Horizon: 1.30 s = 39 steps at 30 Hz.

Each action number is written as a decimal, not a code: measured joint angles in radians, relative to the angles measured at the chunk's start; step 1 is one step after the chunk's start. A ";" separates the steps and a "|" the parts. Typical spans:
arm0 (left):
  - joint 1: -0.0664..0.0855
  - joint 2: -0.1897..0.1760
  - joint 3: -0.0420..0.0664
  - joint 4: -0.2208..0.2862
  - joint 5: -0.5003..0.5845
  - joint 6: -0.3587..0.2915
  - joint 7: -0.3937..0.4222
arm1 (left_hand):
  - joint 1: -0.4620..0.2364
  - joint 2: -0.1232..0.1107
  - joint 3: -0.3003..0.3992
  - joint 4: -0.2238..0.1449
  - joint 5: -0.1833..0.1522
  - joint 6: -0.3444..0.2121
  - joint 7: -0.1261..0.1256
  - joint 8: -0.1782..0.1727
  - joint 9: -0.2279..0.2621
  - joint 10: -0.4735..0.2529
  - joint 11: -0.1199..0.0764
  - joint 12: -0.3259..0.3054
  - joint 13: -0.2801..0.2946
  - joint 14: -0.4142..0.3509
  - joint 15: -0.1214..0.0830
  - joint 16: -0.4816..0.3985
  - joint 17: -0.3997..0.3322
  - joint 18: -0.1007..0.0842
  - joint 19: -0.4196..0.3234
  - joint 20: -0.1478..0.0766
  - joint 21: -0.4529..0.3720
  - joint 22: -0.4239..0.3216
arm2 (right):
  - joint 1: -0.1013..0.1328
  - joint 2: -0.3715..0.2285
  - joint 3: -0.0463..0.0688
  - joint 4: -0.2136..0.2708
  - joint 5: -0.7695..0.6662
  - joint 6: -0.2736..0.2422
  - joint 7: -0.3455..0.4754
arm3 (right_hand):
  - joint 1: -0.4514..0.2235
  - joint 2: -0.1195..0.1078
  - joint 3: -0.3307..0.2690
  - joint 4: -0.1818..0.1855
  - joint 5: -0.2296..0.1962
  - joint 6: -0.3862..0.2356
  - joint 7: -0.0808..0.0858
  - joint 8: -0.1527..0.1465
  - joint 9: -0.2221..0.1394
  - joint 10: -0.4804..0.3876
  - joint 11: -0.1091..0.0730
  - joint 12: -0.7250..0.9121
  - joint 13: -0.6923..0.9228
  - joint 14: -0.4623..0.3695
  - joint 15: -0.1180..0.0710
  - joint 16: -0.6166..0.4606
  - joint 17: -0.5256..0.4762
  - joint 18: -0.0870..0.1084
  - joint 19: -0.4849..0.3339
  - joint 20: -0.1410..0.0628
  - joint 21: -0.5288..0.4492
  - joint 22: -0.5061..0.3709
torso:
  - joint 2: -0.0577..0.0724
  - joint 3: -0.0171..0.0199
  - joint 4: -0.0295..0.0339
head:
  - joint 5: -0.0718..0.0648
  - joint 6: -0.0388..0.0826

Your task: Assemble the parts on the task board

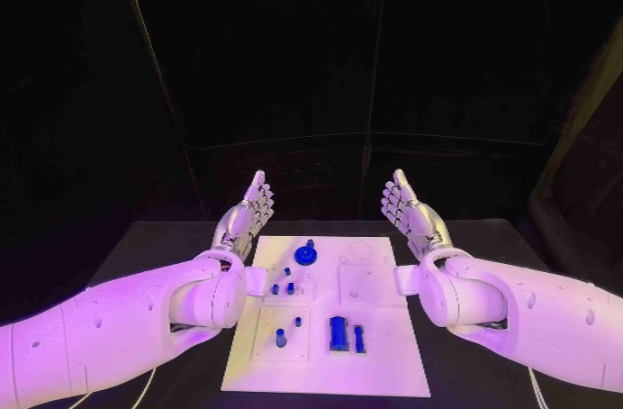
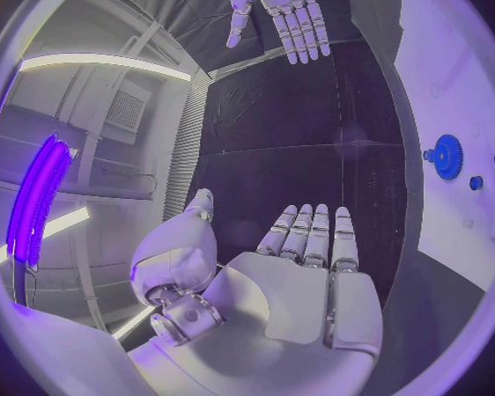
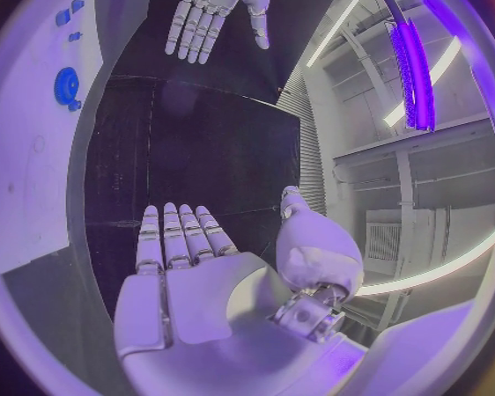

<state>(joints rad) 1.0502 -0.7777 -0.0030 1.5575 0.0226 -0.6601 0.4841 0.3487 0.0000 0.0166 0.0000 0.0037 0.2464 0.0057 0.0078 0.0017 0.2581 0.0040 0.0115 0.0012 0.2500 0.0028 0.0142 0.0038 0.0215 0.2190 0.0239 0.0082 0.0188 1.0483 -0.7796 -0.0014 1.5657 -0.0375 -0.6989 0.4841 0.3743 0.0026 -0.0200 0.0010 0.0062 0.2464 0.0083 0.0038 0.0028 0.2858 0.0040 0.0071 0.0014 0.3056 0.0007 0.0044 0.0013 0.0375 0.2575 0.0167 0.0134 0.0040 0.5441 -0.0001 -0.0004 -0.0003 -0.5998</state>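
Centre of the head view, lower half: white task board [image 1: 390,373] lay flat on the black table [image 1: 156,238], long side running away from the camera.

Parts on the board — blue gear [image 1: 306,254] with a smaller blue part beside its rim, upper middle of the board; three small blue pegs [image 1: 284,288] just below and left of it; one tiny blue stud [image 1: 297,321] lower down; a short upright peg [image 1: 281,339] at lower left; a tall blue block [image 1: 338,333] with a slimmer blue pin [image 1: 360,340] just beside it, lower centre. Whether each stood seated in a socket or merely rested on the plate could not be told.

Left hand [image 1: 249,209] — left of the board's far end, fingers straight and side by side, holding nothing, clear of every part. Right hand [image 1: 410,207] — mirrored at the right of the board's far end, likewise flat, fingers extended, nothing in it.

Handling, as judged: parts looked like rigid plastic, light, smooth-faced, so prone to slipping or tipping under a sideways nudge. Gear best pinched across the toothed rim; pegs and pin by the upper shaft between thumb and one finger; block across its narrow sides. Board probably stiff, but light enough to skid if pushed.
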 measured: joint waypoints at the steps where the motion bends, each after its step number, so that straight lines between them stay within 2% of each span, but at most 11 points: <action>1: -0.001 -0.001 0.001 0.005 -0.001 -0.018 0.002 | -0.014 0.000 0.000 0.000 0.000 -0.009 -0.002 -0.001 0.000 -0.011 0.000 0.000 0.000 -0.010 -0.001 -0.002 0.000 0.000 -0.009 -0.002 -0.001 -0.002 | 0.000 0.000 0.000 0.001 0.006 -0.011 0.003 | -0.014 0.000 0.002 -0.003 0.000 -0.009 -0.001 0.000 0.000 -0.011 -0.001 0.000 0.000 -0.012 0.001 0.000 0.000 0.000 -0.010 -0.002 0.000 -0.001 | 0.000 0.0001 0.0002 | 0.000 0.000; 5: -0.002 -0.002 0.001 0.010 -0.005 -0.057 0.006 | -0.063 0.000 -0.006 0.000 0.000 -0.044 -0.003 -0.004 0.000 -0.048 -0.002 -0.004 0.000 -0.045 -0.001 -0.003 -0.001 0.000 -0.040 -0.014 -0.004 -0.010 | 0.000 0.000 0.000 0.001 0.019 -0.033 0.010 | -0.068 -0.002 0.008 -0.003 0.000 -0.045 -0.005 0.000 0.000 -0.051 -0.002 -0.001 0.000 -0.056 0.000 0.000 0.000 -0.016 -0.047 -0.008 -0.006 -0.001 | 0.000 0.0001 0.0004 | 0.000 0.000; 17: -0.002 -0.002 0.001 0.011 -0.008 -0.095 0.010 | -0.175 0.000 -0.011 0.000 0.000 -0.123 -0.006 -0.004 -0.001 -0.128 -0.004 -0.005 0.000 -0.123 -0.005 -0.008 -0.002 0.000 -0.107 -0.022 -0.004 -0.017 | 0.000 0.000 0.000 0.002 0.035 -0.059 0.019 | -0.185 -0.003 0.013 -0.003 0.000 -0.121 -0.006 0.000 -0.002 -0.141 -0.004 -0.004 0.000 -0.151 -0.002 0.000 0.000 -0.015 -0.126 -0.015 -0.006 -0.003 | 0.000 0.0001 0.0005 | 0.000 0.000; 19: -0.002 -0.002 0.001 0.011 -0.008 -0.098 0.010 | -0.190 0.000 -0.011 0.000 0.000 -0.132 -0.005 -0.004 -0.001 -0.139 -0.004 -0.005 0.000 -0.134 -0.001 -0.008 -0.002 -0.015 -0.116 -0.023 -0.004 -0.017 | 0.000 0.000 0.000 0.002 0.037 -0.060 0.020 | -0.201 -0.002 0.013 -0.003 0.000 -0.131 -0.009 0.000 -0.002 -0.151 -0.006 -0.004 0.000 -0.164 -0.001 0.000 0.000 -0.023 -0.136 -0.016 -0.010 -0.003 | 0.000 0.0001 0.0005 | 0.000 0.000; 20: -0.002 -0.002 0.001 0.011 -0.009 -0.099 0.010 | -0.193 -0.003 -0.011 0.000 0.000 -0.136 -0.004 -0.004 -0.001 -0.142 -0.004 -0.005 0.000 -0.138 -0.005 -0.008 -0.002 -0.015 -0.119 -0.021 -0.004 -0.017 | 0.000 0.000 0.000 0.002 0.037 -0.061 0.020 | -0.205 -0.004 0.013 -0.003 0.000 -0.133 -0.008 0.000 -0.002 -0.156 -0.004 -0.004 0.000 -0.170 -0.001 0.000 0.000 -0.031 -0.141 -0.017 -0.010 -0.003 | 0.000 0.0001 0.0005 | 0.000 0.000; 21: -0.002 -0.002 0.001 0.011 -0.009 -0.100 0.011 | -0.220 -0.001 -0.011 0.000 0.000 -0.156 -0.005 -0.004 -0.001 -0.163 -0.003 -0.005 0.000 -0.157 -0.004 -0.008 -0.002 -0.016 -0.137 -0.023 -0.004 -0.017 | 0.000 0.000 0.000 0.002 0.037 -0.061 0.020 | -0.212 -0.005 0.013 -0.003 0.000 -0.136 -0.009 0.000 -0.002 -0.161 -0.003 -0.004 0.000 -0.170 -0.001 0.000 0.000 -0.031 -0.143 -0.018 -0.010 -0.003 | 0.000 0.0001 0.0005 | 0.000 0.000; 22: -0.002 -0.002 0.001 0.011 -0.009 -0.101 0.011 | -0.241 0.000 -0.011 0.000 0.000 -0.207 -0.005 -0.004 -0.001 -0.197 -0.003 -0.005 0.000 -0.210 -0.004 -0.008 -0.002 -0.016 -0.183 -0.024 -0.004 -0.018 | 0.000 0.000 0.000 0.002 0.037 -0.062 0.021 | -0.240 -0.004 0.015 -0.001 0.000 -0.155 -0.008 0.000 -0.002 -0.184 -0.004 -0.004 0.000 -0.195 0.000 0.000 0.000 -0.031 -0.164 -0.017 -0.010 -0.003 | 0.000 0.0001 0.0005 | 0.000 0.000; 23: -0.002 -0.002 0.001 0.011 -0.009 -0.101 0.011 | -0.259 0.000 -0.011 0.000 0.000 -0.230 -0.005 -0.004 -0.001 -0.234 -0.004 -0.005 0.000 -0.233 -0.003 -0.008 -0.003 -0.015 -0.204 -0.024 -0.004 -0.018 | 0.000 0.000 0.000 0.002 0.038 -0.063 0.021 | -0.261 -0.003 0.016 0.000 0.000 -0.194 -0.008 0.000 -0.001 -0.199 -0.004 -0.004 0.000 -0.211 0.000 0.000 0.000 -0.031 -0.204 -0.017 -0.010 -0.003 | 0.000 0.0001 0.0005 | 0.000 0.000; 25: -0.002 -0.002 0.001 0.011 -0.009 -0.102 0.011 | -0.335 0.000 -0.011 0.000 0.000 -0.241 -0.006 -0.004 -0.001 -0.252 -0.005 -0.005 0.000 -0.246 -0.003 -0.008 -0.003 -0.016 -0.214 -0.025 -0.004 -0.018 | 0.000 0.000 0.000 0.002 0.038 -0.064 0.021 | -0.325 -0.003 0.016 0.000 0.000 -0.238 -0.008 0.000 -0.001 -0.268 -0.004 -0.004 0.000 -0.286 -0.001 0.000 0.000 -0.031 -0.249 -0.017 -0.010 -0.002 | 0.000 0.0001 0.0005 | 0.000 0.000; 27: -0.002 -0.002 0.001 0.011 -0.009 -0.103 0.011 | -0.341 0.000 -0.011 0.000 0.000 -0.241 -0.006 -0.004 -0.001 -0.253 -0.004 -0.005 0.000 -0.246 -0.003 -0.008 -0.003 -0.016 -0.214 -0.025 -0.004 -0.018 | 0.000 0.000 0.000 0.002 0.039 -0.064 0.022 | -0.366 -0.001 0.016 0.000 0.000 -0.241 -0.009 0.000 -0.001 -0.281 -0.004 -0.004 0.000 -0.301 0.000 0.000 0.000 -0.031 -0.252 -0.017 -0.010 -0.002 | 0.000 0.0001 0.0005 | 0.000 0.000; 39: -0.002 -0.002 0.001 0.011 -0.010 -0.105 0.011 | -0.341 0.000 -0.011 0.000 0.000 -0.241 -0.006 -0.004 0.000 -0.253 -0.004 -0.005 0.000 -0.246 -0.003 -0.008 -0.003 -0.015 -0.214 -0.025 -0.004 -0.018 | 0.000 0.000 0.000 0.002 0.040 -0.065 0.022 | -0.368 -0.003 0.015 0.000 0.000 -0.241 -0.009 0.000 -0.001 -0.281 -0.004 -0.004 0.000 -0.302 -0.001 0.000 0.000 -0.031 -0.252 -0.017 -0.010 -0.002 | 0.000 0.0001 0.0005 | 0.000 0.000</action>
<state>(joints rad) 1.0484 -0.7799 -0.0015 1.5682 0.0130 -0.7656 0.4953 0.0075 0.0001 0.0058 -0.0001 0.0037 0.0051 -0.0003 0.0039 0.0013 0.0053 0.0001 0.0068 0.0009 0.0039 0.0001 0.0067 0.0010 0.0061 0.0046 -0.0009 0.0039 0.0010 1.0482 -0.7799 -0.0011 1.5676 0.0028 -0.7643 0.5063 0.0062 -0.0007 -0.0045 0.0014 0.0063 0.0051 -0.0005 0.0039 0.0014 0.0052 0.0000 0.0034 0.0009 0.0035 -0.0002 0.0046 0.0016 0.0069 0.0054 -0.0003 0.0037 0.0016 0.5443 0.0000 0.0001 0.0001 -0.5998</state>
